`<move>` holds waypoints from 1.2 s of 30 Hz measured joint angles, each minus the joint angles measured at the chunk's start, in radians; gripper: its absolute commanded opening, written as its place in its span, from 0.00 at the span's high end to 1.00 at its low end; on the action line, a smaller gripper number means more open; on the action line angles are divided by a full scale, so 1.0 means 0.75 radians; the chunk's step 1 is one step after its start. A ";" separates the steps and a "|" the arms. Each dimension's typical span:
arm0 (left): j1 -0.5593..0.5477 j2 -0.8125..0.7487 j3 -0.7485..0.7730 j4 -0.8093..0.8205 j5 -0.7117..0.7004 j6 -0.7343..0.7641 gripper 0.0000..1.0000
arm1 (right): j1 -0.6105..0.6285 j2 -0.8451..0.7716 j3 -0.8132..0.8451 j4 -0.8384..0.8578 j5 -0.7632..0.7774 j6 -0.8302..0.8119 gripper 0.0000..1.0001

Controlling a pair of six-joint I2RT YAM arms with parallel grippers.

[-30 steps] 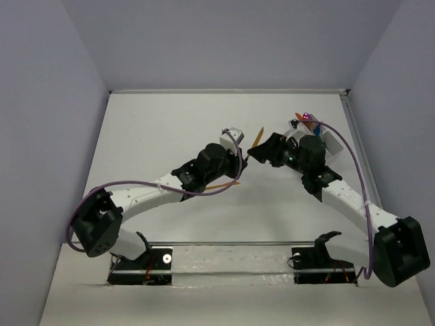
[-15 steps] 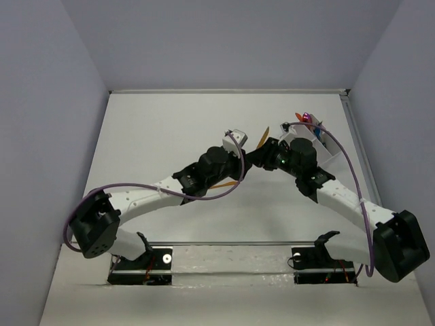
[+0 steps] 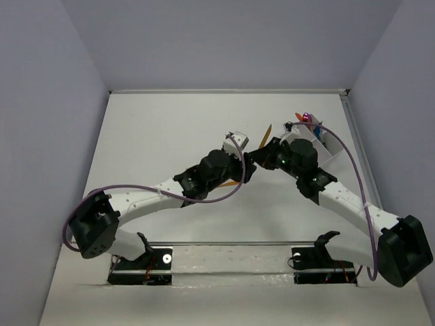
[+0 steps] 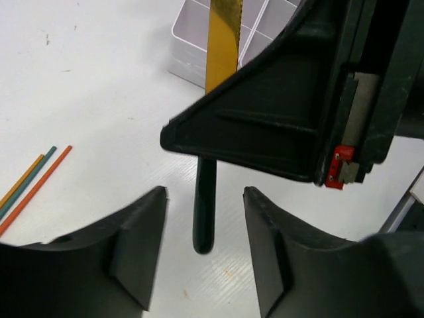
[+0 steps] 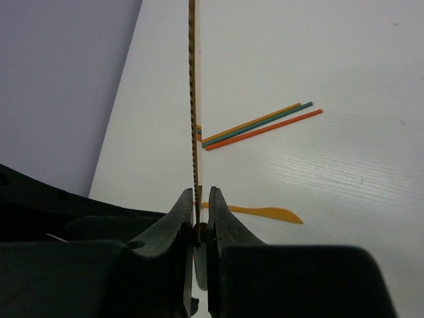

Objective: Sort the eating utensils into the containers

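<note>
A knife with a gold serrated blade (image 4: 222, 40) and a black handle (image 4: 204, 218) hangs above the table. My right gripper (image 5: 200, 199) is shut on it, the blade (image 5: 193, 99) rising edge-on from between its fingers. My left gripper (image 4: 204, 193) is open, with a finger on each side of the handle and not touching it. In the top view both grippers, left (image 3: 243, 167) and right (image 3: 262, 153), meet mid-table, and the blade tip (image 3: 267, 132) points away. The clear divided container (image 3: 325, 144) stands behind the right arm with several coloured utensils (image 3: 306, 117) sticking out.
An orange utensil (image 5: 265, 213) lies flat on the table under the left arm (image 3: 230, 183). Three thin sticks, orange, green and yellow (image 5: 258, 124), lie side by side nearby (image 4: 30, 189). The container's near corner (image 4: 192, 40) is just past the grippers.
My right gripper moved in and shut on the knife. My left gripper, which was shut on it before, has opened off the handle.
</note>
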 measured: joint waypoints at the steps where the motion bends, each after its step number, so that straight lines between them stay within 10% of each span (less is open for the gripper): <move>1: -0.003 -0.003 -0.002 0.000 -0.006 0.005 0.36 | 0.000 -0.002 0.011 -0.013 0.022 -0.006 1.00; 7: -0.015 -0.102 -0.085 0.011 -0.050 0.010 0.01 | -0.001 -0.001 0.132 -0.068 0.180 -0.073 1.00; 22: -0.016 -0.485 -0.408 0.062 -0.218 0.064 0.01 | -0.176 0.188 0.423 -0.111 0.657 -0.527 1.00; 36: -0.016 -0.404 -0.451 0.026 -0.365 0.112 0.01 | -0.224 0.595 0.523 0.245 1.102 -1.132 1.00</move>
